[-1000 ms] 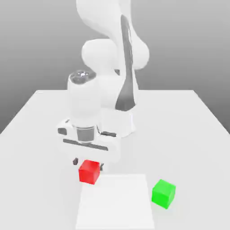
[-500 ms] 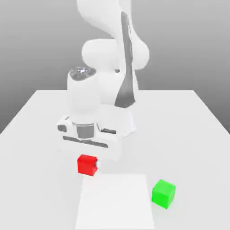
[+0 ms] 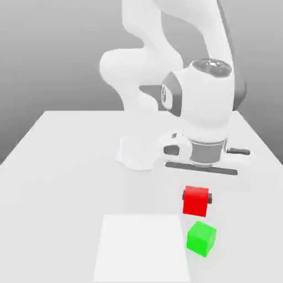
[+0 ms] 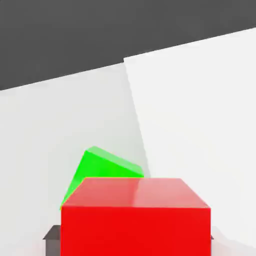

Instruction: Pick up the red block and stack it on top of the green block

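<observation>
gripper (image 3: 196, 200): clamped on the red block (image 3: 195, 200), held clear above the table (image 3: 66, 166) | target: green block (image 3: 201, 238) on the table at near right, just right of the white mat (image 3: 142, 249) | relation: green lies just below the red, slightly nearer and right; no contact | next, by my reading: shift near-right, then lower

red block (image 3: 195, 200): held off the bench in the end effector (image 3: 197, 202), just above and slightly behind the green block, not touching it
green block (image 3: 200, 239): on the bench (image 3: 61, 166), near its front edge, toward the exterior view's right
square mat (image 3: 142, 249): flat on the bench, just beside the green block on the exterior view's left
arm base (image 3: 141, 152): behind the blocks, mid-bench
</observation>
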### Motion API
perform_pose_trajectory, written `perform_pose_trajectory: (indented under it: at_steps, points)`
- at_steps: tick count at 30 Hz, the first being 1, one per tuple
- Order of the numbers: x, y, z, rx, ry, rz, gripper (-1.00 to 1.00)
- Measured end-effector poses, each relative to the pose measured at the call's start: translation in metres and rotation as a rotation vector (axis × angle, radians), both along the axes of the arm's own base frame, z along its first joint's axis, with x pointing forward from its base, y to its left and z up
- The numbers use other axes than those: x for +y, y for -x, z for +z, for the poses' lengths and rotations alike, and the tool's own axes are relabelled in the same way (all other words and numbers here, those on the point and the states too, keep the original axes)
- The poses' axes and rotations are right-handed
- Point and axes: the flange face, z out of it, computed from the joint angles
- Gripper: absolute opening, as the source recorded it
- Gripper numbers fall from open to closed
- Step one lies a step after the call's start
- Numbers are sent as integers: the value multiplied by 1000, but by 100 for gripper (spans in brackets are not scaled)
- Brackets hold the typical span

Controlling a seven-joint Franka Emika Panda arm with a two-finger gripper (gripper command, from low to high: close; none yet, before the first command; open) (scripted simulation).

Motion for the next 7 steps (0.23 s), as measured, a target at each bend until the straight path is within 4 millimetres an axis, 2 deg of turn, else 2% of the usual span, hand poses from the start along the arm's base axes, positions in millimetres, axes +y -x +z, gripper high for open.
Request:
perform_pose_trajectory:
  at_steps: [1, 3, 4, 7]
  points:
    - [-9, -4, -10, 0, 0, -27, -100]
    - [-11, -6, -31, 0, 0, -37, -100]
    - [-12, -5, -41, 0, 0, -38, 100]
    - [-12, -5, -41, 0, 0, -38, 100]
